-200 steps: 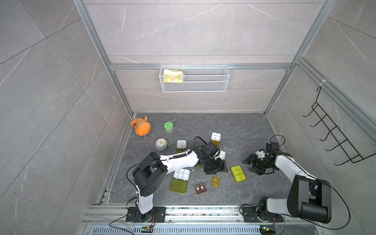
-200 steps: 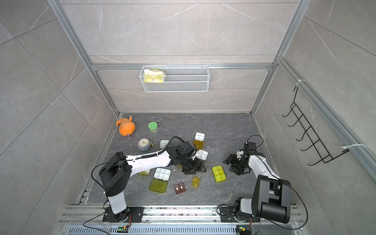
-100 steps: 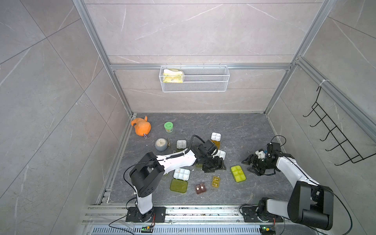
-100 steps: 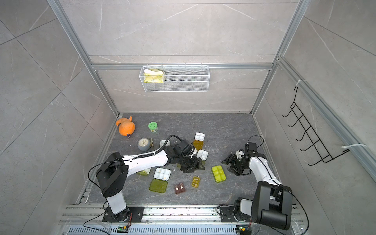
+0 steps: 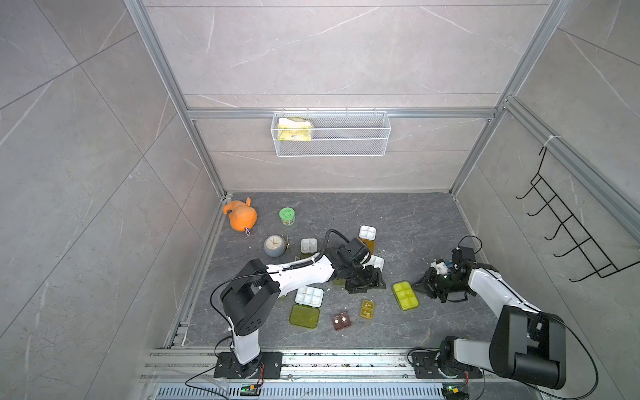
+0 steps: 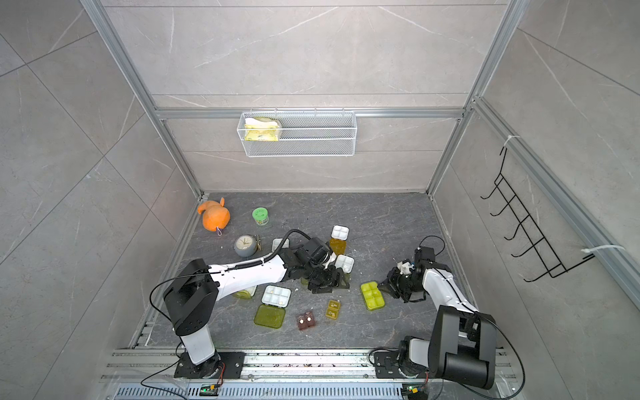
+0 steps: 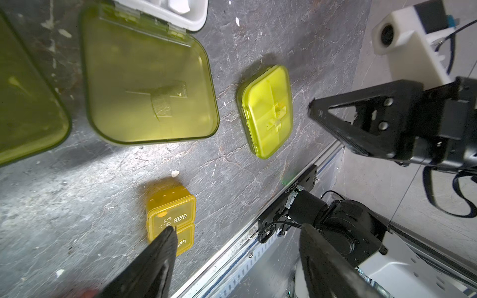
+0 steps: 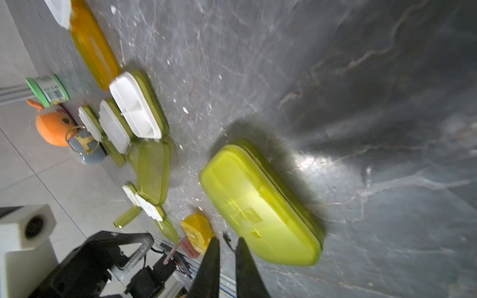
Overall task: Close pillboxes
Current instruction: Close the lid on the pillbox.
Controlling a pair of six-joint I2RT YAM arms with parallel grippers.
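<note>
Right tool [image 8: 227, 240]: pinched shut bar a sliver, on nothing, moving just beside the closed yellow-green pillbox [image 8: 258, 203], low and right of centre in both top views, flat on the worktop [image 5: 398, 221]. Reads as a finished box, lid down all round. Left tool [image 7: 238, 229]: spread wide and empty, hanging over a flat yellow-green lid [image 7: 149, 85] hinged to its white tray [image 7: 198, 15], mid-frame in both top views. Looks like the step in hand: choosing the next open box. Calls for a tool edge slipped under that lid's free side, a swing over the hinge, then a press until latched; likely wants the light tray steadied against sliding.

Counts six palm-sized pillboxes: one closed, five open. Open ones: the one with the flat lid; six-cell pillbox [image 5: 309, 296] below centre; orange-lidded pillbox [image 5: 367, 242] above centre; grey-white pillbox [image 5: 309, 245] beside the clock [image 5: 275, 246]; half-hidden pillbox [image 6: 244, 292] under the left arm [image 6: 249, 273]. Adds two tiny ones: amber pillbox [image 7: 170, 219], lids seemingly down; brown pillbox [image 5: 342, 321], too small to judge. Leaves aside one green-lidded jar [image 5: 287, 216], one clock, one orange plush toy [image 5: 240, 216].
</note>
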